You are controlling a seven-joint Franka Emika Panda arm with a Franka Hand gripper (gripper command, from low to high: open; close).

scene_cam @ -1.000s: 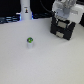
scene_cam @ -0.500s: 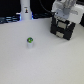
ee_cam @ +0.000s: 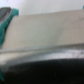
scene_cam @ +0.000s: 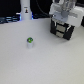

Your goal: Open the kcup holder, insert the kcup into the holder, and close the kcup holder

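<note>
The kcup (scene_cam: 30, 41), a small white pod with a green top, stands upright on the white table (scene_cam: 45, 62), well apart from the arm. The kcup holder (scene_cam: 71, 32), a black boxy unit, sits at the exterior view's upper right. My gripper (scene_cam: 62, 22) hangs right over the holder's front, and its jaws are too blurred to read. In the wrist view a teal fingertip (ee_cam: 7, 20) shows beside a pale grey surface, with a dark band (ee_cam: 45, 69) close below; I cannot tell whether the finger touches anything.
A taller white post (scene_cam: 25, 10) with a blue light stands at the back of the exterior view's left. Dark equipment lines the far edge behind it.
The arm has shifted only slightly at the holder. The kcup has not moved.
</note>
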